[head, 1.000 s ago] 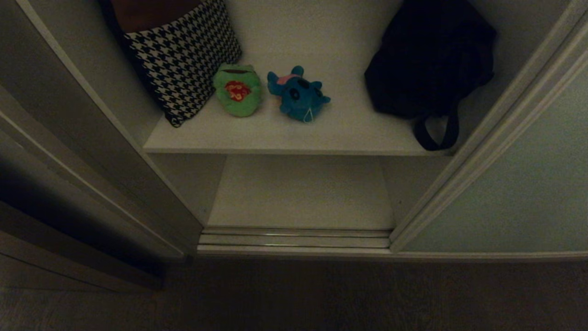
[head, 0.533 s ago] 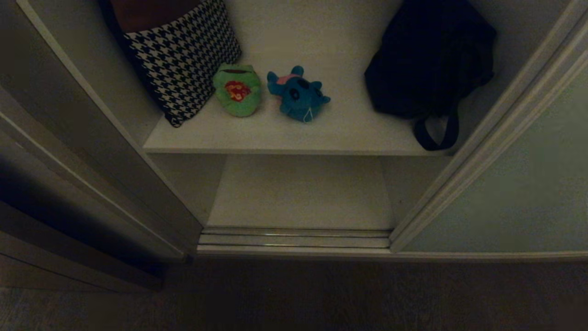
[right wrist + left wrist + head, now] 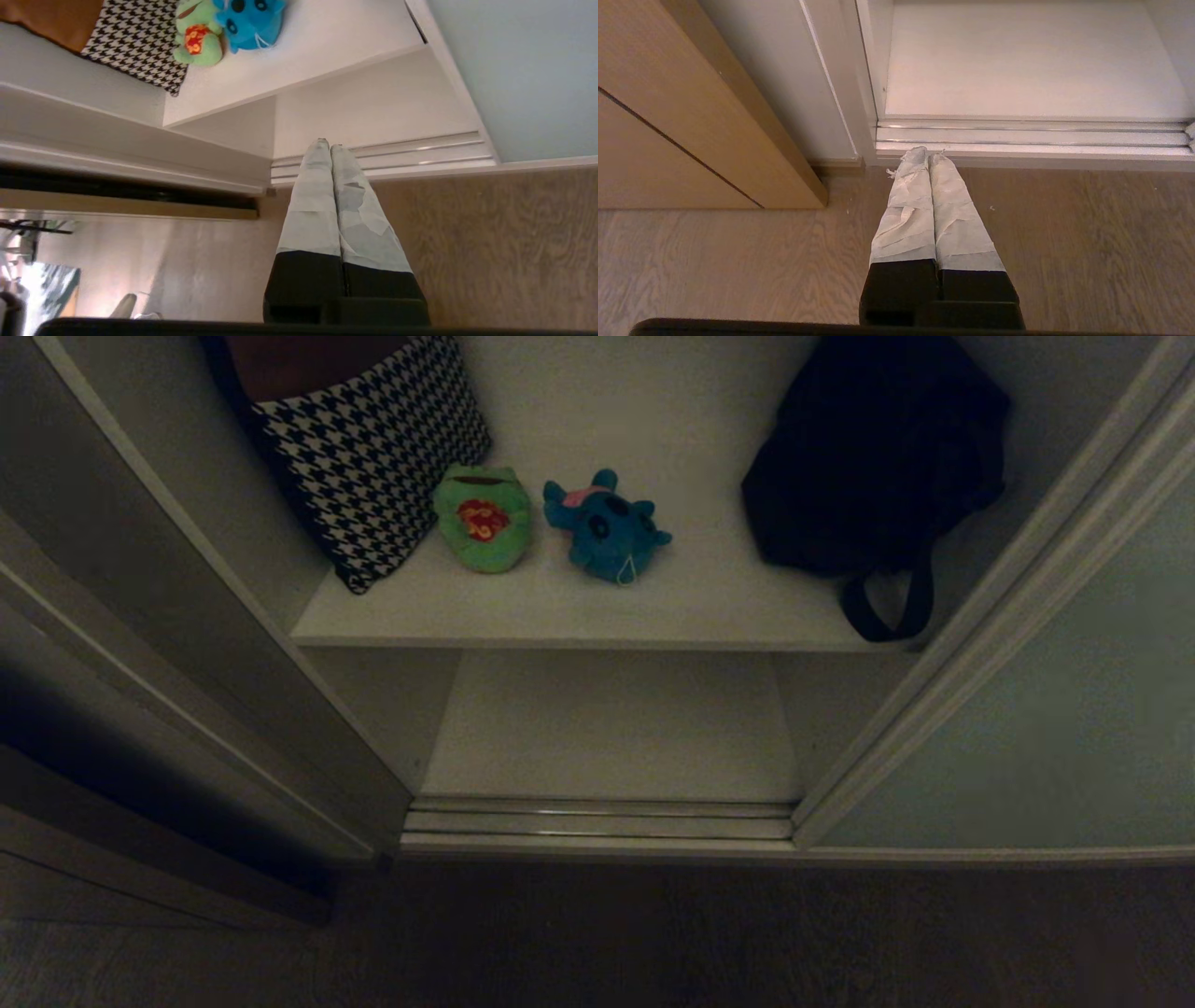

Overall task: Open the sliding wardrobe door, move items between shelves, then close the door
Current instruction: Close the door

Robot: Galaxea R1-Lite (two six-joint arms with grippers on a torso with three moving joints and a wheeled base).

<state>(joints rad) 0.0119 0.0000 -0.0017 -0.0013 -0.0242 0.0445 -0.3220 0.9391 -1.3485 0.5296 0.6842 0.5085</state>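
Head view shows the sliding wardrobe door [image 3: 1055,709] pushed right, baring 2 shelves. On the upper shelf [image 3: 597,607] sit the green frog [image 3: 483,519] and blue plush [image 3: 607,527], between a houndstooth cushion [image 3: 373,448] and black bag [image 3: 868,457]; the bottom board [image 3: 611,728] is bare. No writing is legible. Left gripper [image 3: 927,156] and right gripper [image 3: 328,143] hang over the floor, fingers pressed together, holding nothing.

Wood-grain floor [image 3: 1087,242] runs up to a silver floor track [image 3: 597,823] at six o'clock in the dim head view. A tan wooden panel [image 3: 668,116] stands at nine o'clock beside the white frame. In the right wrist view a bright patch [image 3: 42,289], perhaps a window or a reflection, glows far off
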